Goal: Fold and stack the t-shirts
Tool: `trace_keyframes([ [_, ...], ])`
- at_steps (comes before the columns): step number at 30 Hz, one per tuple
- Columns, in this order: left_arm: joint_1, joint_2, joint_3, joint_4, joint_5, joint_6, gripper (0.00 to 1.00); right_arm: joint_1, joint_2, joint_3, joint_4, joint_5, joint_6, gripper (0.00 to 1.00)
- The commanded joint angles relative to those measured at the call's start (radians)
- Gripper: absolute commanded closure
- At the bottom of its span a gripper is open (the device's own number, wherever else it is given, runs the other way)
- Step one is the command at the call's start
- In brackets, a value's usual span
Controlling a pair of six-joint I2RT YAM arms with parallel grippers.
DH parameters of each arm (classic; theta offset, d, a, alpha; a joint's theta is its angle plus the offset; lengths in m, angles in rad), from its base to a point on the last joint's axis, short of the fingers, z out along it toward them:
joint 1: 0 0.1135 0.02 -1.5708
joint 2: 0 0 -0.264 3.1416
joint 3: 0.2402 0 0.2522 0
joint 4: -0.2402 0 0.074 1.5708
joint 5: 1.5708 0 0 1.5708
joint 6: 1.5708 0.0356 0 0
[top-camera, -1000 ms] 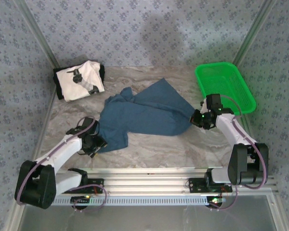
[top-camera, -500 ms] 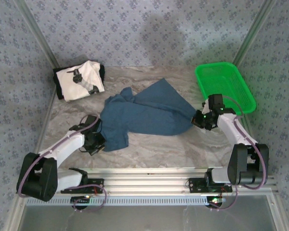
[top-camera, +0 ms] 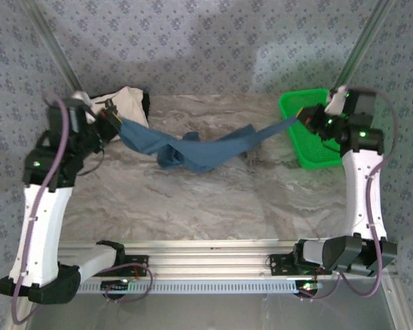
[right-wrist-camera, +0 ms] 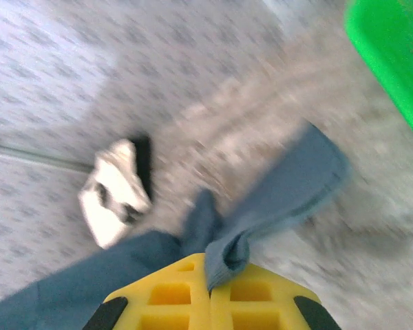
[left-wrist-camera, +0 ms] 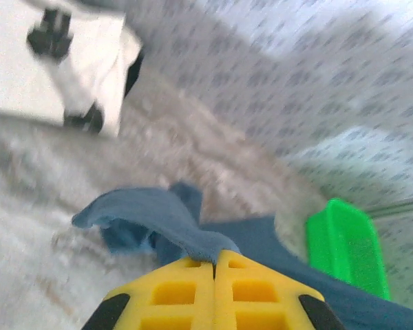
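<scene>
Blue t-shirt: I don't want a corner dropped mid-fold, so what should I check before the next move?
1. Left gripper shut on the blue t-shirt: ok, cloth is pinched at its fingertips.
2. Right gripper shut on the other end: ok.
3. Shirt spread flat between the two grips: not ok, it is bunched and twisted in the middle.
4. Sagging middle off the table: cannot tell.
5. White t-shirt lying folded in the far left corner: ok.
6. Right end free of the green basket: cannot tell; the gripper hangs over its left side.
</scene>
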State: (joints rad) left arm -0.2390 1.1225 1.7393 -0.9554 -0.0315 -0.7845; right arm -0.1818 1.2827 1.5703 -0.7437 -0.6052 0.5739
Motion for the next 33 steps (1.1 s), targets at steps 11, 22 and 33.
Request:
trace_keyframes([
  [11, 0.011, 0.300, 0.852, -0.094, 0.089, 0.181, 1.00, -0.166, 0.033, 0.576, 0.105, -0.219, 0.452, 1.00],
  [22, 0.153, 0.661, 1.070, 0.027, 0.343, 0.100, 1.00, -0.131, 0.241, 0.602, 0.089, -0.150, 0.296, 1.00],
  [33, 0.231, 0.782, 1.189, 0.219, 0.475, 0.015, 1.00, -0.131, 0.436, 0.834, 0.115, -0.202, 0.338, 1.00],
])
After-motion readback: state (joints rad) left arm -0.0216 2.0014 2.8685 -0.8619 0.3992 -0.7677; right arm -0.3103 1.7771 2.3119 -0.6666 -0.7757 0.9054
